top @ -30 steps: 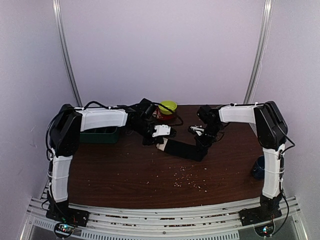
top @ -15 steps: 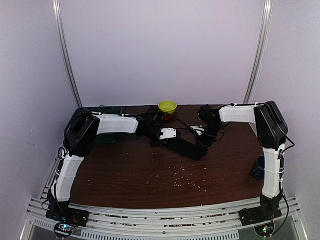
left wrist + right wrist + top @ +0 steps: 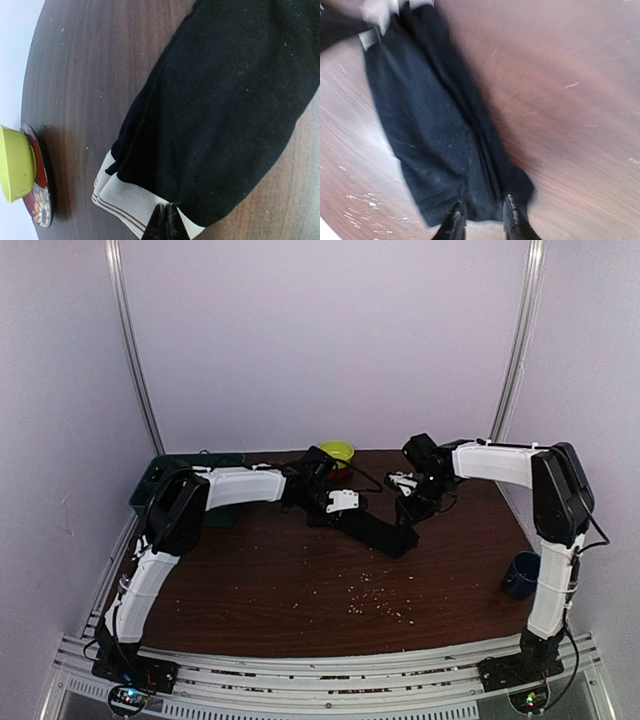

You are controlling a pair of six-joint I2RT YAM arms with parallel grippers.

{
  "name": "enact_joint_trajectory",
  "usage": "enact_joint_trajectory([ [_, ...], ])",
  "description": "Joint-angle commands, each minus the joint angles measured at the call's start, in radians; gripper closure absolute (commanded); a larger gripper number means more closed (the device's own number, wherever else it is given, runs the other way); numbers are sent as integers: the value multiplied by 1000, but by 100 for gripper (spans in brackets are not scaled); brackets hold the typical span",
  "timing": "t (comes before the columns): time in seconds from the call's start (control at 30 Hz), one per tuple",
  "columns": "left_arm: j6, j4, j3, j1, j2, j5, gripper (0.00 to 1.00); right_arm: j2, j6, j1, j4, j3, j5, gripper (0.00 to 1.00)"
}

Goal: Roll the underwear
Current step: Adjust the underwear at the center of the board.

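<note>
A plain black underwear (image 3: 375,530) with one white band (image 3: 125,195) lies stretched out on the brown table, at its far middle. My left gripper (image 3: 332,515) is at the garment's left end; in the left wrist view its tips (image 3: 167,220) are shut on the white band's edge. My right gripper (image 3: 405,510) hangs just over the garment's right end. In the blurred right wrist view its jaws (image 3: 482,220) stand apart over the black fabric's (image 3: 430,130) end without pinching it. I cannot make out the strapped underwear.
A yellow-green bowl (image 3: 337,452) on a red patterned plate stands just behind the left gripper and shows in the left wrist view (image 3: 15,165). A green bin (image 3: 165,480) is at the far left, a blue cup (image 3: 520,575) at the right edge. Crumbs (image 3: 375,595) lie on the table.
My left arm has reached further back and right, pulling the white-band end along. My right gripper has let go of the garment's right end and risen away from it.
</note>
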Motion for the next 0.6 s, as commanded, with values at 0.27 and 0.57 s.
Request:
enact_joint_trajectory([
  [0.27,-109,-189,-36,21,-59,-18,31,-256,115,-4,287,-191,186,53],
  [0.57,-133,-192,3,27,-188,-14,2,-138,131,-24,349,-199,282,42],
])
